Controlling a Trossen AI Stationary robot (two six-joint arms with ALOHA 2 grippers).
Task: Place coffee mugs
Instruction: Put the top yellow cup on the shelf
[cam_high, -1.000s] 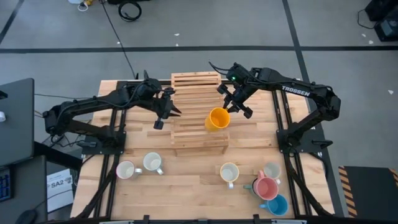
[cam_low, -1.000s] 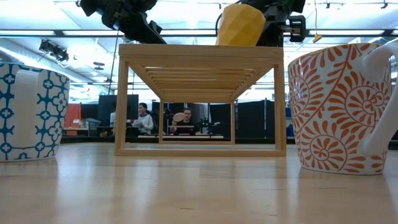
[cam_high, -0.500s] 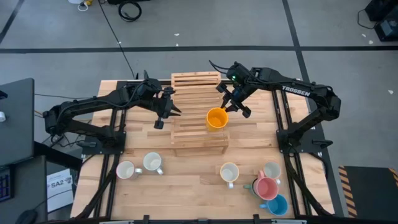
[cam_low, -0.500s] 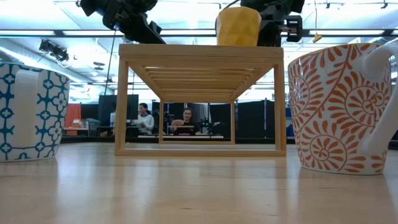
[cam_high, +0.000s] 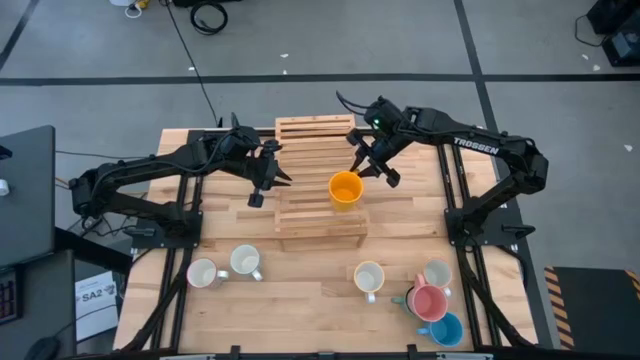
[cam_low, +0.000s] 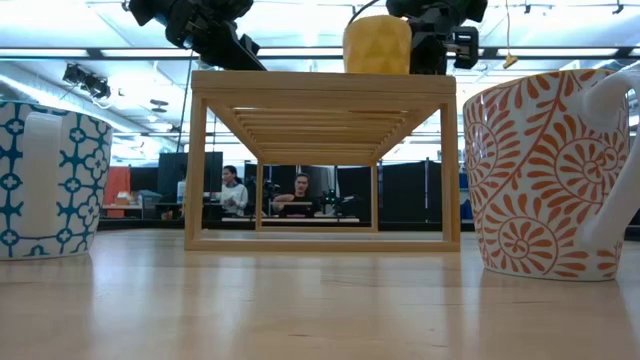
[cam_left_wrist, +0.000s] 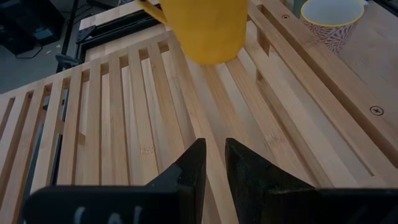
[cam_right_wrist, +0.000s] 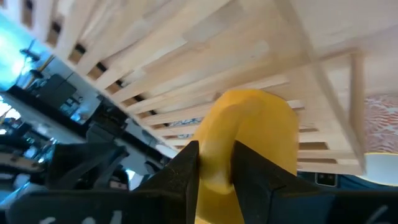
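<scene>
orange mug (cam_high: 345, 189) is stood upright on the rack (cam_high: 300, 140), handle pinched between the right gripper (cam_high: 369, 167) fingers, mouth up

The picture's edge is cropping the top of the orange mug (cam_left_wrist: 205, 28) in the left wrist view. In the low view, the frame is cutting off the blue-patterned mug (cam_low: 50, 180) and the orange-patterned mug (cam_low: 560, 175) (one at either side). The people (cam_low: 300, 195) behind the wooden rack (cam_low: 322, 90) are showing small but clear enough to make out.
</scene>
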